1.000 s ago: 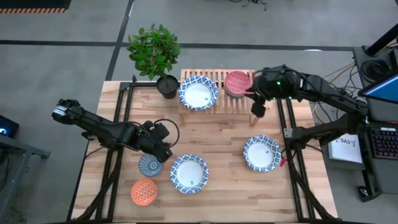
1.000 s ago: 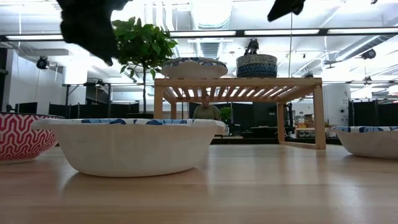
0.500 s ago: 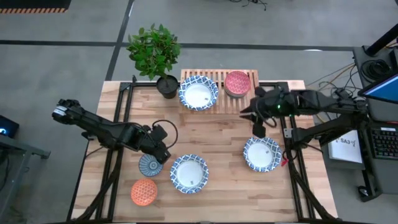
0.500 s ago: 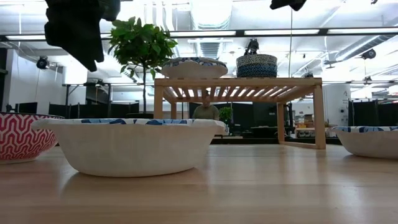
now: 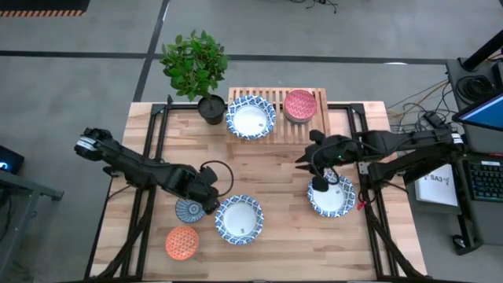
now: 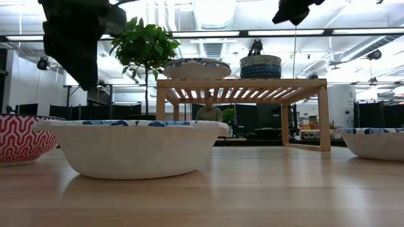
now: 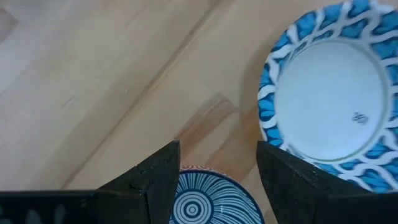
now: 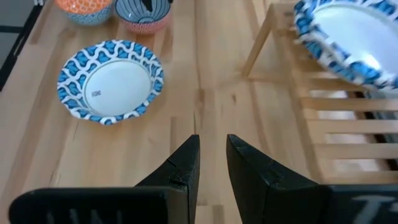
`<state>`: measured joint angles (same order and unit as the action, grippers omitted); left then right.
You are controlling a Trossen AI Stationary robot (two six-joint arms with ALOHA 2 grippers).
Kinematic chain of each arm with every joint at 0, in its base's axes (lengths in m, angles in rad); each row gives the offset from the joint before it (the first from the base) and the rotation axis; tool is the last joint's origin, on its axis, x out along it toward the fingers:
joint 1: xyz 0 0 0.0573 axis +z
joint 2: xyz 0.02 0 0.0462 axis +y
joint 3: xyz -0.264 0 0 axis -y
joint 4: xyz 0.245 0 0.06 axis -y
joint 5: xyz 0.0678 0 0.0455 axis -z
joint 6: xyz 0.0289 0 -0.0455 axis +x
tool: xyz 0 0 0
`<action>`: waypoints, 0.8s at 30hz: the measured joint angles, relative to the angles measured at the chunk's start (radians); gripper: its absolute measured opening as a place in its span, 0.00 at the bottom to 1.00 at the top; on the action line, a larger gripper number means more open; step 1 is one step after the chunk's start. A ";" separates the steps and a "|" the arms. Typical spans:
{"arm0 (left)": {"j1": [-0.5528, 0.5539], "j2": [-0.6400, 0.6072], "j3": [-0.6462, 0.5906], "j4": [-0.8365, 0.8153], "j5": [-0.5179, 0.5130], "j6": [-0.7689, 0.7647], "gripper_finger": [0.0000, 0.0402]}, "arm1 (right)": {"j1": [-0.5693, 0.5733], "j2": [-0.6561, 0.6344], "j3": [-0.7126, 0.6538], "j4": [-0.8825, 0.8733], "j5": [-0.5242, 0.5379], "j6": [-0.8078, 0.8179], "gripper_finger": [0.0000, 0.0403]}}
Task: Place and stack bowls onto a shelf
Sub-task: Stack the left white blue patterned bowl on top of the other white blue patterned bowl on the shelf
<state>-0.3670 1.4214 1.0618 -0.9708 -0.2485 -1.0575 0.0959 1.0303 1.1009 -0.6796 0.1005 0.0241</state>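
Note:
The light-wood shelf [image 5: 275, 126] stands at the table's far edge. It carries a wide blue-white bowl [image 5: 251, 117] and a red-patterned small bowl [image 5: 300, 104]. On the table sit two more wide bowls [image 5: 240, 219] [image 5: 331, 196], a small blue striped bowl [image 5: 189, 209] and an orange bowl [image 5: 181, 241]. My left gripper [image 7: 217, 174] hangs open, pointing steeply down over the striped bowl [image 7: 208, 202], touching nothing. My right gripper [image 5: 321, 185] hovers over bare planks beyond and left of the right wide bowl; its fingers [image 8: 213, 155] stand a narrow gap apart, with nothing between them.
A potted plant [image 5: 196, 71] stands at the shelf's left end. Bare planks lie between the shelf and the near bowls. In the low view the near wide bowl [image 6: 129, 148] fills the foreground, with the shelf [image 6: 243, 85] behind it.
My right gripper has swung away from the shelf toward the table's near edge and come down over bare planks beyond and left of the right wide bowl, tipping further down. My left gripper has sunk a little toward the small striped bowl. No bowl has moved.

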 joint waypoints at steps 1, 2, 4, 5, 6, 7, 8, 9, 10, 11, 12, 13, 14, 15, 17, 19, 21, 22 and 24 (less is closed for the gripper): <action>-0.001 0.011 0.000 0.000 0.000 0.000 0.48 | 0.001 0.001 -0.010 0.011 0.000 0.005 0.17; -0.001 0.020 0.000 0.001 0.000 0.000 0.48 | 0.002 0.001 -0.017 0.020 0.000 0.009 0.17; -0.001 0.035 0.000 0.002 0.000 0.005 0.48 | 0.003 0.002 -0.029 0.030 -0.003 0.014 0.17; -0.002 0.042 0.000 0.002 0.000 0.008 0.48 | 0.003 0.003 -0.031 0.034 -0.003 0.020 0.17; -0.003 0.048 0.000 0.002 0.000 0.008 0.48 | 0.003 0.004 -0.032 0.035 -0.004 0.029 0.17; -0.003 0.052 0.000 0.002 0.000 0.009 0.48 | 0.003 0.006 -0.033 0.035 -0.004 0.036 0.17; -0.003 0.056 0.000 0.002 0.000 0.012 0.48 | 0.003 0.007 -0.033 0.036 -0.004 0.043 0.17; -0.003 0.059 0.000 0.002 -0.001 0.012 0.48 | 0.003 0.009 -0.033 0.041 -0.004 0.053 0.17; -0.003 0.062 0.000 0.003 -0.005 0.012 0.48 | 0.003 0.013 -0.033 0.049 -0.004 0.065 0.17; -0.003 0.064 0.000 0.004 -0.013 0.012 0.48 | 0.003 0.017 -0.033 0.058 -0.004 0.079 0.17; -0.003 0.066 0.000 0.005 -0.023 0.012 0.48 | 0.004 0.021 -0.033 0.067 -0.004 0.092 0.17; -0.003 0.067 0.000 0.006 -0.034 0.013 0.48 | 0.005 0.028 -0.033 0.075 -0.005 0.103 0.17; -0.003 0.068 0.000 0.007 -0.049 0.013 0.48 | 0.009 0.034 -0.032 0.078 -0.004 0.116 0.17; -0.003 0.068 0.000 0.007 -0.061 0.013 0.48 | 0.014 0.040 -0.028 0.078 -0.005 0.126 0.17; -0.003 0.068 0.000 0.009 -0.095 0.013 0.48 | 0.027 0.058 -0.017 0.089 -0.009 0.152 0.17; -0.003 0.068 0.000 0.010 -0.131 0.014 0.48 | 0.043 0.077 -0.002 0.093 -0.026 0.176 0.17; -0.003 0.068 0.000 0.010 -0.158 0.028 0.48 | 0.064 0.102 0.014 0.095 -0.030 0.204 0.17; -0.003 0.068 0.000 0.011 -0.169 0.037 0.48 | 0.075 0.116 0.022 0.094 -0.030 0.219 0.17; -0.003 0.068 0.000 0.013 -0.207 0.054 0.48 | 0.100 0.146 0.036 0.093 -0.030 0.248 0.17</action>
<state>-0.3698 1.4895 1.0618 -0.9582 -0.4552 -1.0038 0.1961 1.1760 1.1366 -0.5862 0.0703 0.2722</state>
